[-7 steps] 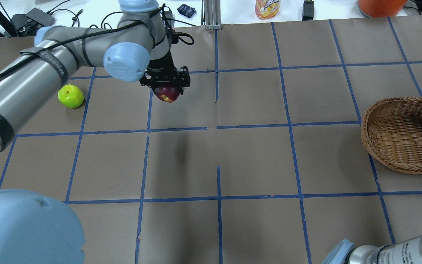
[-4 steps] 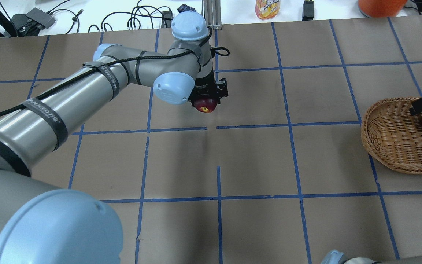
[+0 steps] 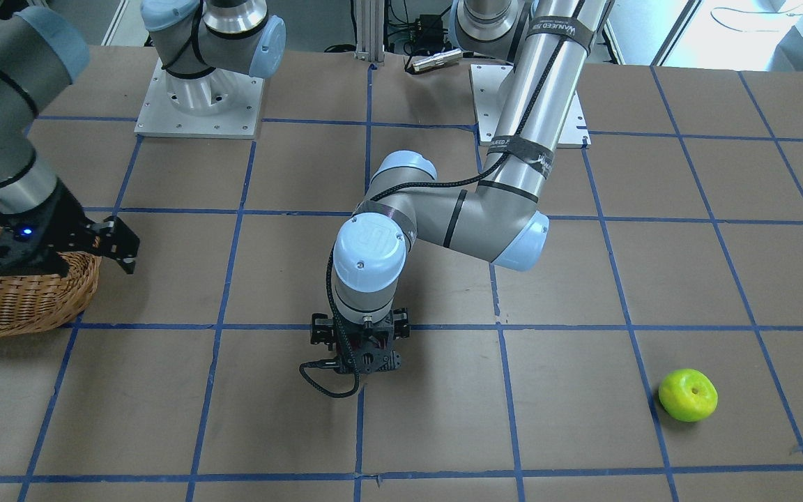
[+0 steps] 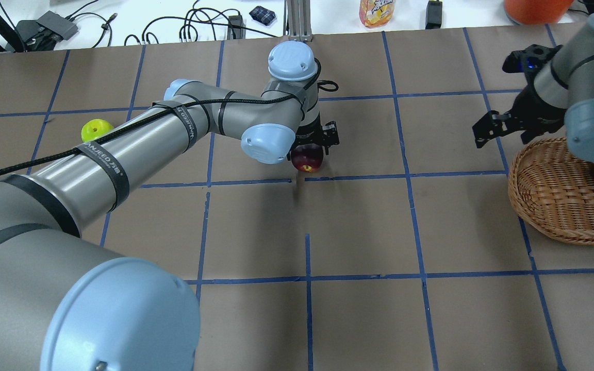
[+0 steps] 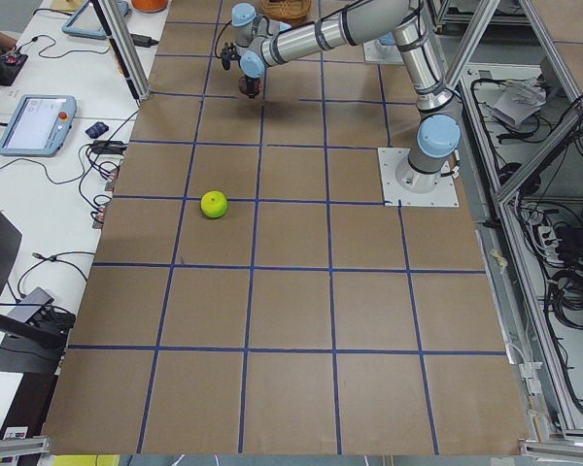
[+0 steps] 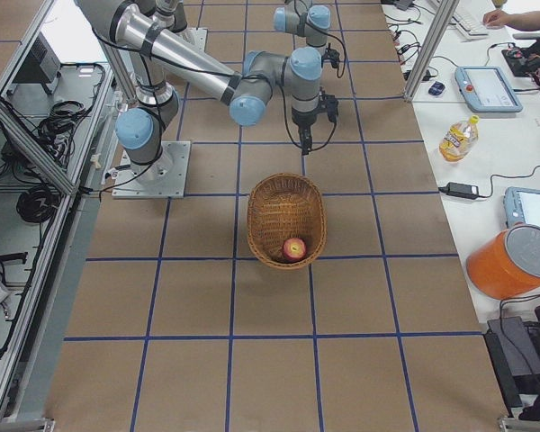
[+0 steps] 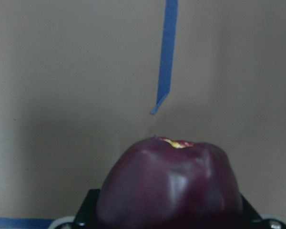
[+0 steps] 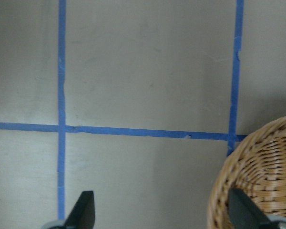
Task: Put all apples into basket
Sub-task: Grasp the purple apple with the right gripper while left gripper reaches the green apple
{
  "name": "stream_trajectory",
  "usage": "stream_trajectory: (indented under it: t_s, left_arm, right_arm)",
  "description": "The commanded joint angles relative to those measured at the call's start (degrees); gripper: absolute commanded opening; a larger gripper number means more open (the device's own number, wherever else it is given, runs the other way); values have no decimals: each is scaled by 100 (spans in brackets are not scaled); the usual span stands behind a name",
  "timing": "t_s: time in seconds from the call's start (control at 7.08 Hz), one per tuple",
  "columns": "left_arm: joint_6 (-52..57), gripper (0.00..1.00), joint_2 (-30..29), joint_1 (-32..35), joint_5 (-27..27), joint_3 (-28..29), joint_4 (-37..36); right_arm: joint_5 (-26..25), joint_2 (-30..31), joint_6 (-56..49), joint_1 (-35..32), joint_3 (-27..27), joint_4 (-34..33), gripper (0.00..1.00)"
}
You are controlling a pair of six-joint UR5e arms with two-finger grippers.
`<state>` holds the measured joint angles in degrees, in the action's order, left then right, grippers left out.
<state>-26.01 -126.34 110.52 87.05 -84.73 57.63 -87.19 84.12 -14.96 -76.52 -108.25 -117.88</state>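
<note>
Desk [image 4: 359,226] papered, taped; left gripper [image 3: 360,348] releases dark apple [image 7: 169,186] on desk; right gripper [image 8: 162,217] released, empty beside basket [image 4: 549,206].

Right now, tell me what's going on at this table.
The left gripper is releasing a dark red apple on the middle of the table. The right gripper is open beside the basket. One red apple lies in the basket, and the green apple sits on the table, not yet collected.
</note>
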Motion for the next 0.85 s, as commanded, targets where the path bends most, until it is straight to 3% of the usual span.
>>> stream_trajectory:
  t_s: [0.0, 0.14, 0.42, 0.71]
  left_arm:
    - [243, 100, 249, -310, -100, 9, 413]
    - [532, 100, 554, -634, -222, 131, 920]
    - [1927, 100, 1118, -1713, -171, 114, 1730]
    - [3488, 100, 1243, -2942, -49, 71, 1787]
  right_arm:
    - [-148, -79, 1290, -810, -98, -68, 100]
    - [-62, -88, 1885, -908, -125, -68, 100]
    - [-148, -472, 2695, -1879, 75, -548, 100]
    - [-166, -1218, 3488, -2672, 907, -552, 100]
